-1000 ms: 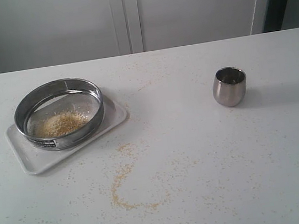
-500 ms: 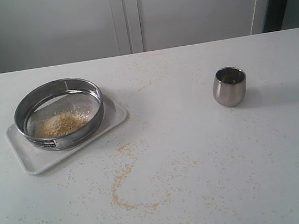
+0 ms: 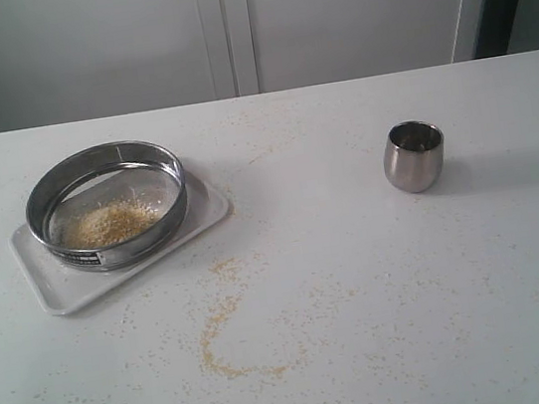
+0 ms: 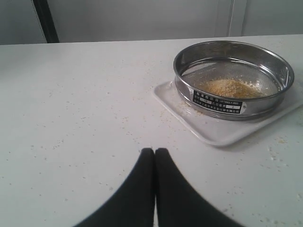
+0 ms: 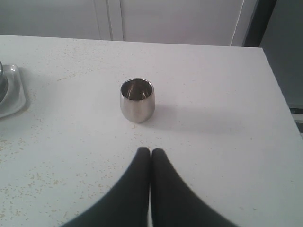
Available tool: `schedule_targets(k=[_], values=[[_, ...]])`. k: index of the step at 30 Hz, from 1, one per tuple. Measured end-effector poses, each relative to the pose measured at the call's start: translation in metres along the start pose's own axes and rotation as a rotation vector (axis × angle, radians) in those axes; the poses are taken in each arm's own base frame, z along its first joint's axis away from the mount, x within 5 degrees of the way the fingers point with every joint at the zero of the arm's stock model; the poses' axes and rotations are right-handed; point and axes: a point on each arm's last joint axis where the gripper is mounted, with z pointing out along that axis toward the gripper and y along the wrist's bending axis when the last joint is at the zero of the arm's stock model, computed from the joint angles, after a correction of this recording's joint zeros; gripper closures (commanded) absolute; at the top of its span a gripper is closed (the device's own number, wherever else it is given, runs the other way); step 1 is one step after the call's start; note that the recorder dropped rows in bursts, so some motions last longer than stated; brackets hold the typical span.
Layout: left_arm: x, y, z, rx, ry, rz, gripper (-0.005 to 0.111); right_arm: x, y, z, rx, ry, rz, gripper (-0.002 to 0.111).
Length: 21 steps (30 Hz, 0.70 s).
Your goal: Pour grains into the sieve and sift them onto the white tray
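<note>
Grains in sieve on white tray

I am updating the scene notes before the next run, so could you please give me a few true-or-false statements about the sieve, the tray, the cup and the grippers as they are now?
1. The sieve sits on the white tray. True.
2. The steel cup lies tipped on its side. False: it stands upright.
3. A heap of grains lies inside the sieve. True.
4. The table is clean. False: loose grains are scattered over it, with a curved trail in front of the tray.
5. The left gripper holds the sieve. False: it is shut, empty and apart from the sieve.
6. The right gripper is shut, short of the cup. True.
</note>
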Motion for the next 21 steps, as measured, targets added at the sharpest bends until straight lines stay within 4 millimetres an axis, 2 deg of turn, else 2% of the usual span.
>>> schedule_targets(k=[5, 11, 21], values=[[-0.001, 0.0, 0.0, -0.001, -0.009, 0.0, 0.107, 0.0, 0.0, 0.0, 0.0, 0.0, 0.0, 0.108], [-0.014, 0.002, -0.001, -0.021, -0.16, -0.004, 0.107, 0.0, 0.0, 0.0, 0.0, 0.0, 0.0, 0.108], [-0.016, 0.002, -0.001, -0.023, -0.173, -0.004, 0.107, 0.0, 0.0, 0.0, 0.0, 0.0, 0.0, 0.108]])
